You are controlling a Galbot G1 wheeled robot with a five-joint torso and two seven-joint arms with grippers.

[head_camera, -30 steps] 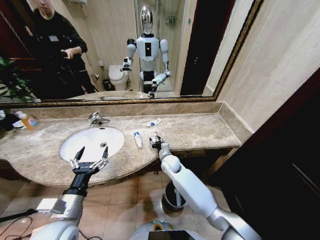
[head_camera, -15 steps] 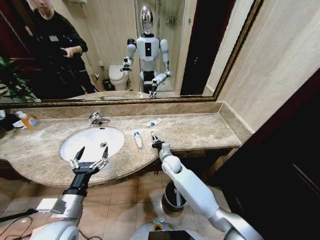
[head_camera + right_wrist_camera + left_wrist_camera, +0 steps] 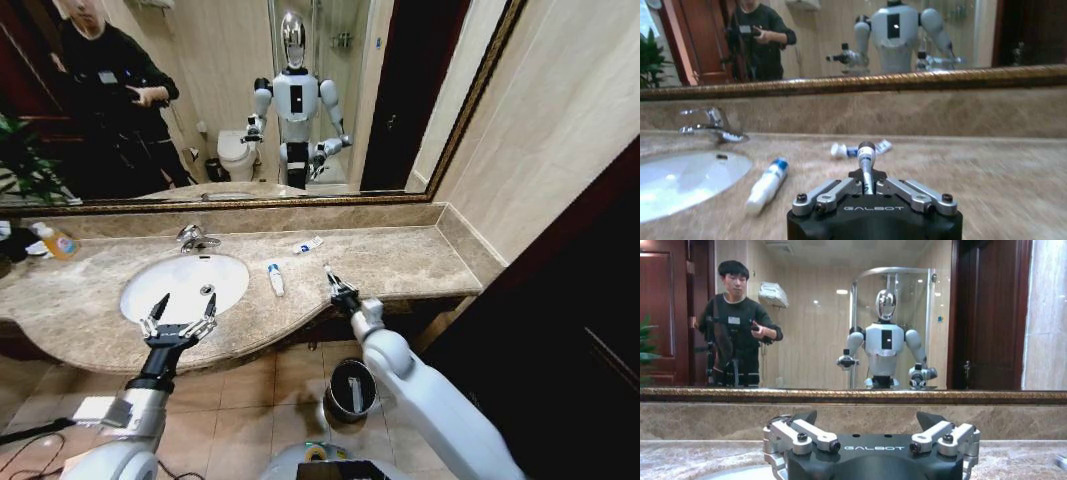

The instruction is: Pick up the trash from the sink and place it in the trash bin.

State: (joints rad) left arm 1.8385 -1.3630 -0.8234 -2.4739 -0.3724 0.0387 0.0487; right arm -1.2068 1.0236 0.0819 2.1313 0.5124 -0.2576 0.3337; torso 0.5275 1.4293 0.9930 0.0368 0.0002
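Observation:
My right gripper [image 3: 341, 289] is above the front edge of the counter, to the right of the sink [image 3: 150, 290], and is shut on a thin, stick-like piece of trash [image 3: 865, 156] with a dark tip. The gripper [image 3: 865, 186] pinches its lower end. A white tube with a blue end [image 3: 275, 279] lies on the counter beside the sink, and a flat white packet [image 3: 308, 245] lies nearer the mirror. On the floor below the counter stands the black trash bin [image 3: 352, 388]. My left gripper [image 3: 178, 318] hovers open in front of the sink, holding nothing.
A chrome faucet [image 3: 193, 238] stands behind the sink. A bottle with an orange label [image 3: 55, 242] is at the far left of the beige marble counter [image 3: 400, 262]. The mirror [image 3: 230, 100] reflects the robot and a person. A wall closes the right side.
My right gripper has moved right and toward the counter's front edge, carrying the thin piece away from the white tube. The bin now shows more fully. The left arm has not moved.

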